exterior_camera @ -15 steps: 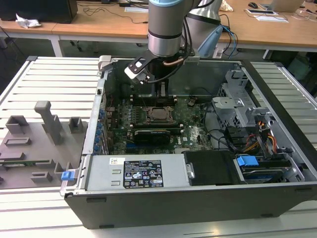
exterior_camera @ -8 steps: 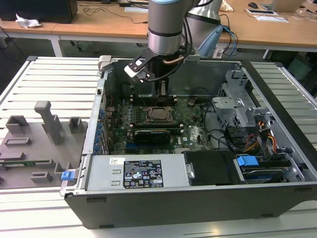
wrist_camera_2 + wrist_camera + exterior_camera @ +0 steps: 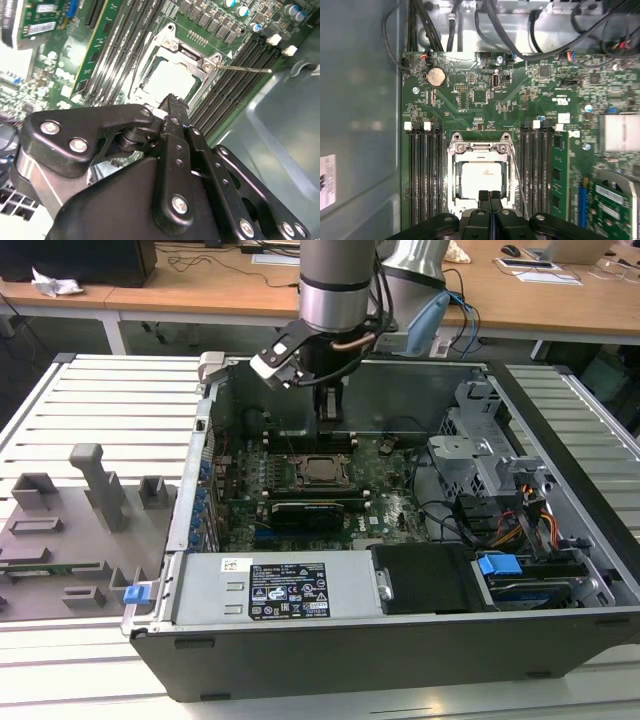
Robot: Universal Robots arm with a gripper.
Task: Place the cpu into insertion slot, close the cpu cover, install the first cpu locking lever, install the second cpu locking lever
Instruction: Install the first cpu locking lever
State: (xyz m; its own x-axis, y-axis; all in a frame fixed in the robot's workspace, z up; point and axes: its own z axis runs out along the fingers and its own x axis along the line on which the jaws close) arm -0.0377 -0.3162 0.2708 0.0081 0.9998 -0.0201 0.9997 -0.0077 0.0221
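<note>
The cpu (image 3: 481, 179) lies in the insertion slot (image 3: 303, 462) with its pale metal top showing; I also see the cpu (image 3: 170, 80) in the second wrist view. The cpu cover (image 3: 481, 149) lies flat around it as a silver frame. A thin wire locking lever (image 3: 245, 68) sticks out sideways over the memory slots, and a second lever (image 3: 517, 180) runs along one side of the socket. My gripper (image 3: 490, 196) hangs just above the socket's edge with its fingers pressed together and nothing between them. In the exterior view the gripper (image 3: 331, 412) hovers over the board behind the socket.
Black memory slots (image 3: 424, 170) flank the socket on both sides. The case wall (image 3: 280, 130) stands close beside the gripper. Cables (image 3: 495, 25), a drive cage (image 3: 480, 455) and a power supply (image 3: 285, 590) fill the case. A grey fixture tray (image 3: 70, 530) lies at the exterior view's left.
</note>
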